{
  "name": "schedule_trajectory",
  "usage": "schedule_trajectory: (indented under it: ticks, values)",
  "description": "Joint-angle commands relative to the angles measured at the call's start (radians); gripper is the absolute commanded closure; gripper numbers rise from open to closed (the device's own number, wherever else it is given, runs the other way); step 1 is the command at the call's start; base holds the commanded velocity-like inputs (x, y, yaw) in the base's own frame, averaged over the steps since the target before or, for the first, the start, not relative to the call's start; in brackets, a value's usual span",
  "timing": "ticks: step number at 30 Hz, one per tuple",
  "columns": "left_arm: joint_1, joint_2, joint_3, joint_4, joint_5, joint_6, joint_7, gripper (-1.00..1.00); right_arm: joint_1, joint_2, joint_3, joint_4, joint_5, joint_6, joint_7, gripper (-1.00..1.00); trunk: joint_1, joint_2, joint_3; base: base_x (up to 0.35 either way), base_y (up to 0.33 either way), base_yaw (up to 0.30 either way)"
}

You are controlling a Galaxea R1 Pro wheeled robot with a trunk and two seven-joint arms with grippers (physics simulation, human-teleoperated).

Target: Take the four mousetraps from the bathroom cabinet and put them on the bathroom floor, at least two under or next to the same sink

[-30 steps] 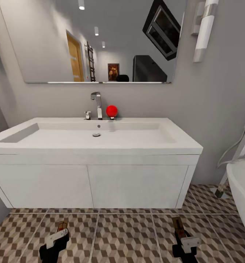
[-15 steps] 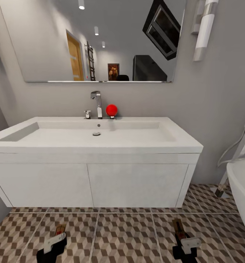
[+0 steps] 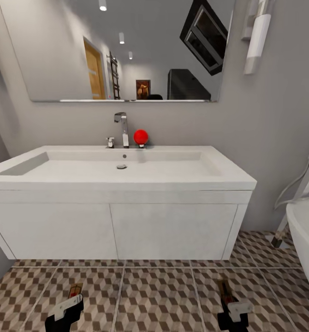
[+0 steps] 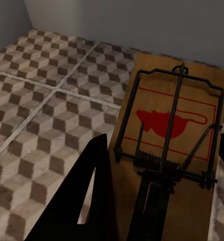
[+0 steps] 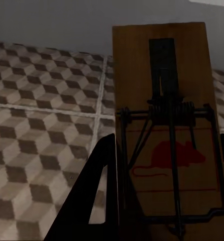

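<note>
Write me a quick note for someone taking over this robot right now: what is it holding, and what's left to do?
Left gripper: shut on a mousetrap, held above the floor.
Right gripper: shut on a second mousetrap, also above the tiles.
The robot faces the sink, both arms low in front of its white base.
Done: two traps fetched and brought to the sink.
Left: set both on the tiles beside or under the sink, then deal with the other two traps, which I can't locate from here.

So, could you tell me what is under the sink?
A white two-door cabinet hangs under the sink; beneath it, patterned bathroom floor. The doors hide its inside.
</note>
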Motion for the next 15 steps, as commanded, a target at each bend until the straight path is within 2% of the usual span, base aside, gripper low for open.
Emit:
schedule_trajectory:
  ticks: [1,15]
  values:
    - [-0.001,0.000,-0.004,0.000,0.001,-0.004,0.004,1.00,-0.002,0.000,-0.008,0.004,0.008,0.001,0.001,1.00,0.004,-0.008,-0.004,0.000,0.000,0.000]
    - [-0.001,0.002,-0.004,0.000,0.001,-0.006,0.004,1.00,-0.002,0.000,-0.009,0.004,0.013,0.009,-0.002,1.00,0.057,-0.106,-0.048,0.000,0.000,0.000]
